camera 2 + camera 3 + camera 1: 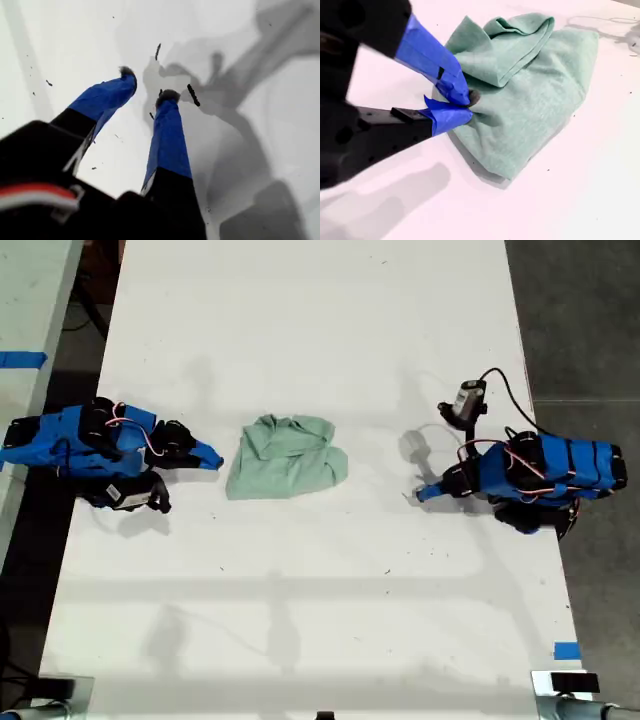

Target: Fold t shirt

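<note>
The t shirt lies crumpled and partly folded in a heap in the middle of the white table; it is pale mint green. In the exterior view my second gripper sits just off the shirt's left edge, with a thin strip of table between them. The second wrist view shows the same gripper with its blue-taped fingertips together in front of the t shirt, with no cloth clearly pinched. My first gripper rests at the exterior view's right over bare table. Its fingers stand apart around nothing.
A small grey and black unit with a black cable sits behind the first arm. Blue tape marks the table's near edge at the exterior view's right. Dark floor borders both sides of the table.
</note>
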You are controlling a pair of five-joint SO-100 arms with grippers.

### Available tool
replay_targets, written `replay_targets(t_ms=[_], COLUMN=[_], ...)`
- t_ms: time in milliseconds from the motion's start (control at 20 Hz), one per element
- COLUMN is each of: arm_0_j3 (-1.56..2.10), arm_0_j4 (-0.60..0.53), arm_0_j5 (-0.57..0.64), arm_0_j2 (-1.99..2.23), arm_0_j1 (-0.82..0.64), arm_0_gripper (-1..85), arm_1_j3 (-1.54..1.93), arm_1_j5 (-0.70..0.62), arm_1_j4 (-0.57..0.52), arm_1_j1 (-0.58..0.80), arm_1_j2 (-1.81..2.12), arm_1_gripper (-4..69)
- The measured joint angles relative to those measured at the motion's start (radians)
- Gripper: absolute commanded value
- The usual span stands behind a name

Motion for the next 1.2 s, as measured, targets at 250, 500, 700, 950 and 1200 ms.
replay_targets(t_ms=[250,500,700,950,1200], arm_0_j3=[0.000,0.000,0.000,0.000,0.000], arm_0_j4=[0.000,0.000,0.000,0.000,0.000], arm_0_j5=[0.000,0.000,0.000,0.000,0.000], arm_0_j2=[0.000,0.000,0.000,0.000,0.000], arm_0_j1=[-0.003,-0.003,-0.003,-0.003,-0.003], arm_0_gripper=[-0.2,-0.2,-0.2,-0.2,-0.2], arm_1_j3=[0.002,0.002,0.003,0.003,0.003], arm_1_j5=[-0.021,-0.023,-0.023,-0.025,-0.025], arm_1_j4=[0.000,0.000,-0.009,-0.012,-0.012], arm_1_j1=[-0.003,-0.003,-0.003,-0.003,-0.003], arm_1_j2=[0.000,0.000,0.000,0.000,0.000], arm_1_gripper=[4.2,2.2,2.1,2.1,2.1])
